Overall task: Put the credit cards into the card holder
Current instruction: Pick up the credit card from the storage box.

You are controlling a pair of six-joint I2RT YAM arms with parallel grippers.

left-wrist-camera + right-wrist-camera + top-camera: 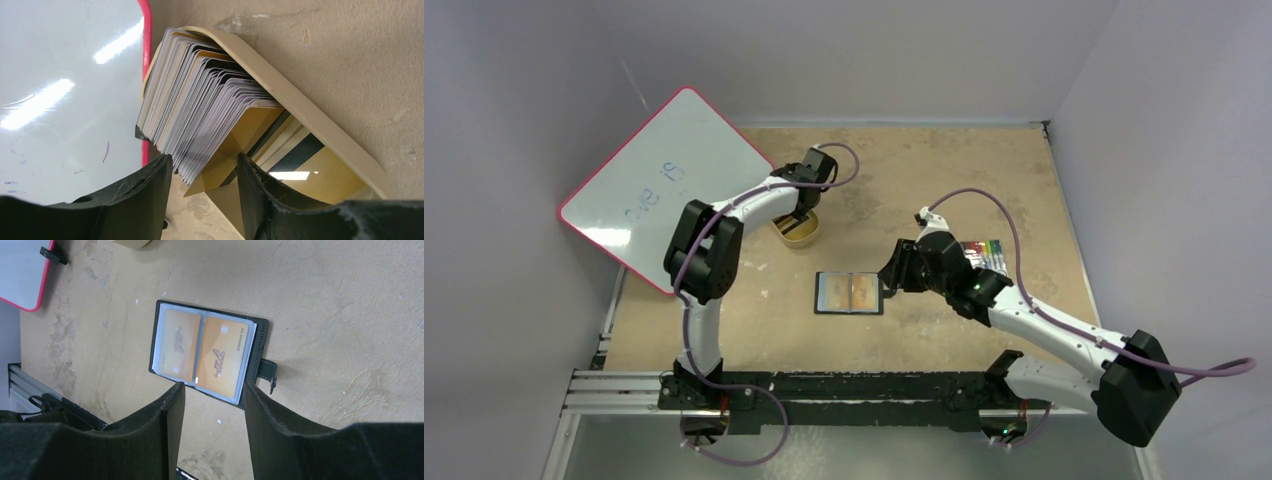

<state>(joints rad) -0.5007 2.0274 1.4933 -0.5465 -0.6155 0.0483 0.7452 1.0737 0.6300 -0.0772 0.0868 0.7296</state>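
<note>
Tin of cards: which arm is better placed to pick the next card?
Left. The left gripper hangs right over the tin, jaws open just above the cards. The right gripper sits by the holder, away from the tin.

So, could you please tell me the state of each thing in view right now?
card holder: open flat, snap tab undone.
credit cards: stacked on edge in the tin; two sleeved in the holder.
tin: uncovered, partly filled.
left gripper: open, at the tin's cards.
right gripper: open, above the card holder.
whiteboard: faintly written on.
</note>
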